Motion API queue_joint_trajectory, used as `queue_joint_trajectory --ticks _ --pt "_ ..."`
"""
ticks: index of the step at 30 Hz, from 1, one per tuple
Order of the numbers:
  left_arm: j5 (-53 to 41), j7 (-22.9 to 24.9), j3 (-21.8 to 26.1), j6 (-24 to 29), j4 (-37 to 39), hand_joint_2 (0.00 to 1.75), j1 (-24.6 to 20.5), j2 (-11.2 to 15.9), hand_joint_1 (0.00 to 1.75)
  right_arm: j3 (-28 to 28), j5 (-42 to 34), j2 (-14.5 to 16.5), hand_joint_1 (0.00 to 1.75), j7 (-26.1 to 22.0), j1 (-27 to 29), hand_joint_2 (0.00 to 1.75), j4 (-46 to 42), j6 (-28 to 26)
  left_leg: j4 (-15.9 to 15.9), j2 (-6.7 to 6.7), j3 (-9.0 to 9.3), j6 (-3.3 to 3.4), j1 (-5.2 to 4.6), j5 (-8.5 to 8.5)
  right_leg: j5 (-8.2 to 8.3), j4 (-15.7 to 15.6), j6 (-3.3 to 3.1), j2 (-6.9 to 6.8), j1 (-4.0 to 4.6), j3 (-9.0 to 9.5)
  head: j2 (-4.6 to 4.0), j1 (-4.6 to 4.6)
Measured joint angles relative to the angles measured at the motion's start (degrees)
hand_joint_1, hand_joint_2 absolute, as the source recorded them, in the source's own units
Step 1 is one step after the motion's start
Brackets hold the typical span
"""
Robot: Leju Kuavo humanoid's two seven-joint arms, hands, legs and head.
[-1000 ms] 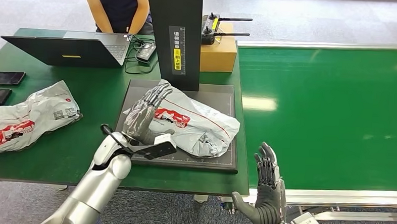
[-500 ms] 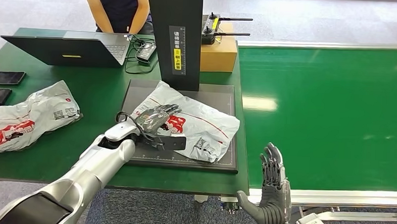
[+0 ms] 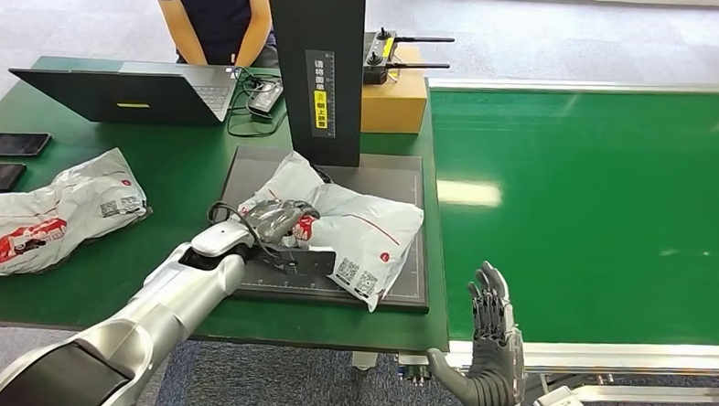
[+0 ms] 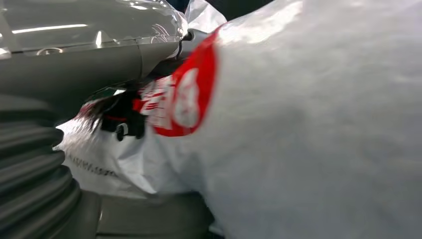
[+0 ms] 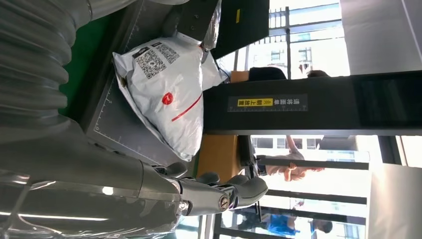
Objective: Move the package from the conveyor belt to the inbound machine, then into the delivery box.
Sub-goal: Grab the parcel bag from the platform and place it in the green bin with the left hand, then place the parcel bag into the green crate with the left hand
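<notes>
While the left hand (image 3: 277, 220) bunches the package (image 3: 355, 228) at centre frame, its fingers are curled into the film near the red print, so the grip is on loose plastic rather than on the contents. The package lies on the dark scan plate (image 3: 402, 182) of the inbound machine, below the black column (image 3: 314, 64), one corner hanging past the plate's lower edge. If the film slips through the fingers on the lift, the bag could sag, drop back on the plate or slide off the table edge. A swing toward the upper left could also snag the cable (image 3: 241, 115) or laptop (image 3: 123, 92). Lower right, the right hand (image 3: 492, 341) is open, fingers spread and upright, holding nothing, so it offers no support if the bag goes.
</notes>
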Motion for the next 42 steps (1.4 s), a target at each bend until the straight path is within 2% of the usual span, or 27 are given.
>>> queue_joint_trajectory --ticks 7,14,18,20,22,26,29,32,36,42 --pt "0.37 -1.79 0.0 8.98 0.0 1.75 1.03 0.71 1.75 0.02 0.15 0.02 0.0 0.01 -0.17 1.75 1.19 0.18 0.0 0.01 0.09 -0.08 0.01 0.07 0.04 0.03 -0.06 0.01 0.01 -0.03 0.0 0.02" --pt "2.68 -4.44 1.29 26.45 -1.41 1.75 3.35 2.23 1.75 0.5 0.08 0.01 0.0 0.02 -0.7 1.75 2.47 0.0 -0.01 0.04 -0.17 -0.1 0.02 0.09 0.06 0.06 -0.08 0.04 0.02 -0.33 0.0 0.02" --pt "2.2 -5.74 4.16 35.77 -5.94 1.75 5.49 4.15 1.75 1.68 -0.25 -0.13 0.0 0.02 -1.61 1.75 3.65 -0.9 -0.01 0.06 -0.33 -0.12 0.02 0.12 0.06 0.09 -0.1 0.04 0.02 -0.5 0.0 0.01" --pt "0.02 -7.46 7.47 36.99 -11.28 1.75 7.72 5.09 1.75 2.43 -0.39 -0.26 0.0 0.02 -2.08 1.75 4.29 -1.4 -0.01 0.07 -0.41 -0.12 0.02 0.12 0.06 0.1 -0.1 0.06 0.02 -0.6 0.0 0.01" --pt "-1.67 -11.01 12.76 37.15 -17.68 1.75 10.41 5.53 1.75 3.27 -0.68 -0.41 0.0 0.02 -2.73 1.75 5.05 -1.89 -0.01 0.11 -0.52 -0.12 0.02 0.12 0.06 0.1 -0.1 0.11 0.02 -0.72 0.0 0.01" --pt "-1.97 -20.89 26.58 37.22 -29.36 1.75 14.14 5.02 1.75 5.16 -1.39 -0.86 0.0 0.02 -3.9 1.75 6.8 -2.73 -0.01 0.16 -0.62 -0.13 0.02 0.11 0.06 0.1 -0.1 0.19 0.03 -0.86 0.0 0.02" --pt "-0.37 -24.05 35.32 37.27 -33.86 1.75 14.52 4.56 1.75 6.37 -1.52 -1.09 0.0 0.02 -4.36 1.75 7.69 -3.08 -0.01 0.16 -0.64 -0.13 0.02 0.11 0.06 0.1 -0.1 0.19 0.03 -0.87 0.0 0.01" --pt "1.48 -25.73 42.34 37.29 -35.76 1.75 13.77 4.45 1.75 7.24 -0.96 -1.16 0.0 0.02 -4.57 1.75 8.3 -3.55 -0.01 0.16 -0.64 -0.13 0.03 0.12 0.06 0.1 -0.1 0.18 0.05 -0.87 0.0 0.01" --pt "2.17 -26.88 49.21 37.29 -35.79 1.75 10.84 4.43 1.75 7.5 0.0 -1.16 0.0 0.02 -4.67 1.75 8.6 -3.97 0.0 0.14 -0.64 -0.15 0.05 0.14 0.07 0.1 -0.1 0.15 0.07 -0.87 0.0 0.02" --pt "-4.49 -20.68 55.98 37.29 -33.28 1.75 3.02 4.12 1.75 7.55 1.09 -1.16 0.0 0.02 -4.36 1.75 8.57 -5.43 0.03 0.14 -0.66 -0.15 0.05 0.15 0.12 0.1 -0.14 0.15 0.06 -0.87 0.0 0.02"
